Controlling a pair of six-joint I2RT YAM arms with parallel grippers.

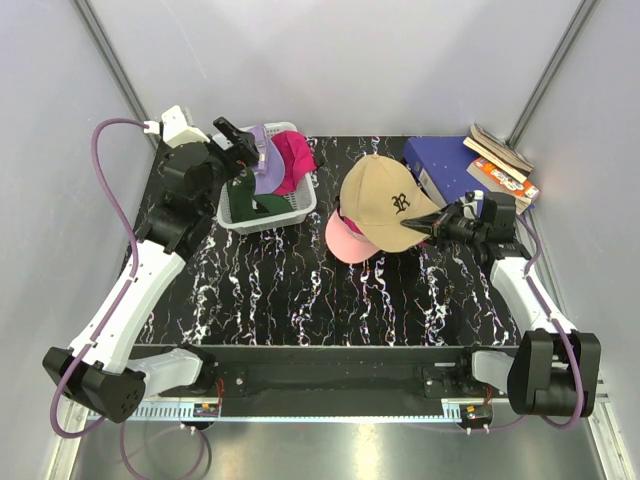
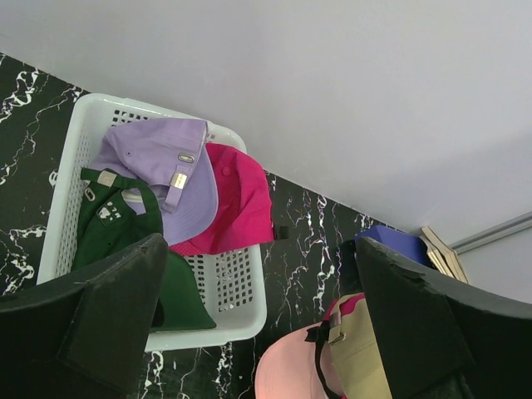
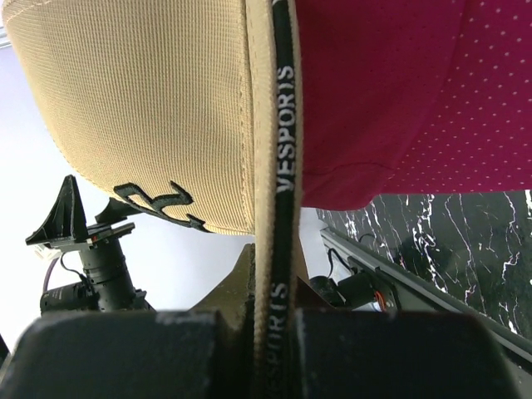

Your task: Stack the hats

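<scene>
My right tool (image 1: 432,226) is pressed together on the tip of the tan cap's (image 1: 380,195) brim, pinching its dark edge band between the fingers. That cap hangs right of the tabletop's (image 1: 300,300) middle with its lettered front facing up. Its long axis runs from the back strap, which faces the basket (image 1: 300,208), to the brim, which points right and a little toward the near edge, straight at my right wrist. It is held in the air above the light pink cap (image 1: 343,240), which shows from under it on the near-left side. I cannot tell which way the pink one points. My left tool (image 1: 240,143) hangs over the basket at the back left, fingers (image 2: 108,307) spread wide and holding nothing. In the basket the lavender cap (image 1: 268,165) lies strap-up across the magenta cap (image 1: 296,155), which pokes out over the right rim. The dark green cap (image 1: 255,200) fills the near-left part.
</scene>
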